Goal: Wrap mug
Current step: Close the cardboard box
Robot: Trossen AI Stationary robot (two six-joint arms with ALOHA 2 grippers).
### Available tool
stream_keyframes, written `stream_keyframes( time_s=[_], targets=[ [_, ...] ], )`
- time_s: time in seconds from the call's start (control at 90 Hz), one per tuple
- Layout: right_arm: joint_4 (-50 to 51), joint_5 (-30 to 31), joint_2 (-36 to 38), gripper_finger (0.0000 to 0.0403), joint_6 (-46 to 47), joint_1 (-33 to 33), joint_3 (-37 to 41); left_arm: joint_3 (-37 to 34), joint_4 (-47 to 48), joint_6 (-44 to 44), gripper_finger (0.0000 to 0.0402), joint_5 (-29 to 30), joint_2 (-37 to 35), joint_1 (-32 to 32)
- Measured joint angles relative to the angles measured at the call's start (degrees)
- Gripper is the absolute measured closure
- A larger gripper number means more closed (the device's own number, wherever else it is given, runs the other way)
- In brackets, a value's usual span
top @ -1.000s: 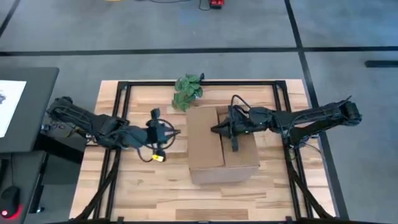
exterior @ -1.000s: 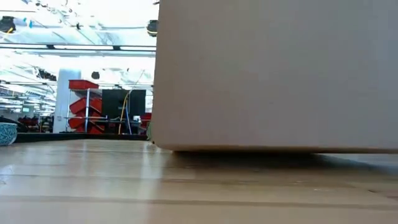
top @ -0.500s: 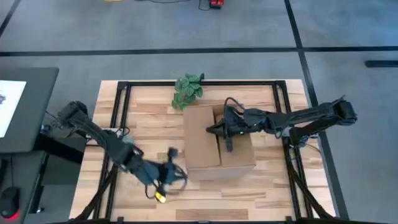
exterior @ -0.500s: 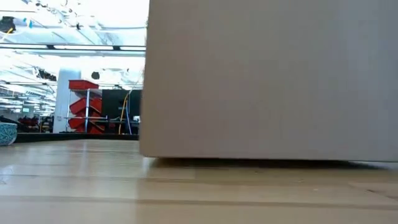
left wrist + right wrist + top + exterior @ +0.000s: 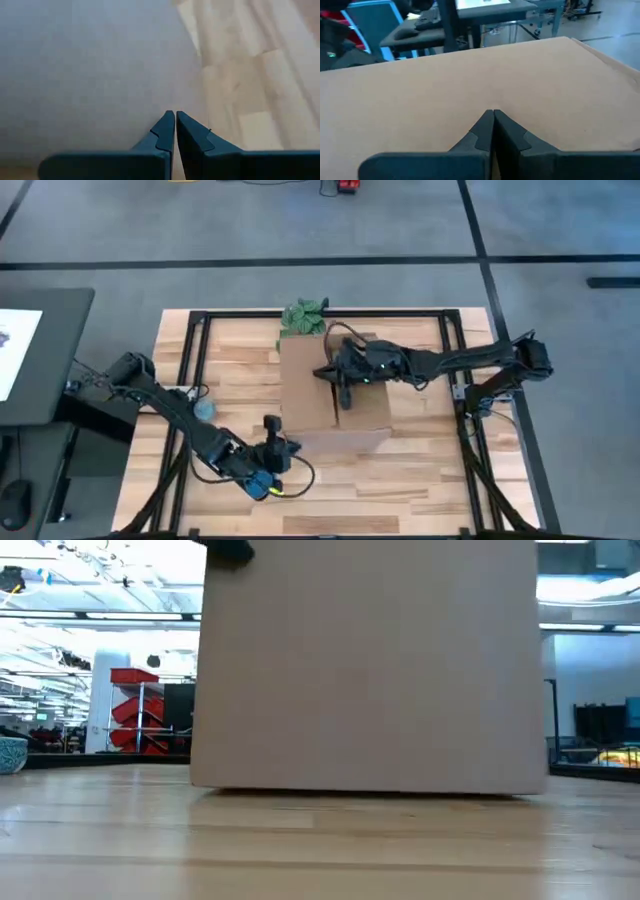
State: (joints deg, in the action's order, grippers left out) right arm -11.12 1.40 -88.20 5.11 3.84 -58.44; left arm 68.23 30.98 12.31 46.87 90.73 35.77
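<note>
The right gripper [image 5: 341,388], pinched tight, presses on the box [image 5: 330,395] in the middle of the surface [image 5: 430,450], the left gripper [image 5: 272,442] waits closed near the front, and the mug is maybe that blue thing [image 5: 204,409], needing grabbing next.

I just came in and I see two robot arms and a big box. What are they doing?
The right gripper is shut and pressing on top of the cardboard box in the middle of the wooden table. The left gripper, shut too, sits near the table's front, beside the box's front corner. A small green plant stands behind the box. A small blue mug shows in the pictures.
</note>
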Motion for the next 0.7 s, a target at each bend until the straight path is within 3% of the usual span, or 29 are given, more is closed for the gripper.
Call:
stream_keyframes(
  time_s=[0.322,0.433,0.7],
  targets=[
    [3.13,-2.04,1.49,0.0403,-1.79,2.41,-2.91,0.0,4.26,4.81,0.0402,0.76,-0.04,-0.11],
    [6.6,-5.43,1.49,0.0403,-1.99,2.75,-4.9,-0.02,4.81,4.77,0.0402,0.76,-1.27,1.57],
    [9.12,-5.92,1.51,0.0403,-2.07,2.67,-5.68,-0.02,4.47,6.23,0.0402,1.61,-7.99,7.57]
  ],
)
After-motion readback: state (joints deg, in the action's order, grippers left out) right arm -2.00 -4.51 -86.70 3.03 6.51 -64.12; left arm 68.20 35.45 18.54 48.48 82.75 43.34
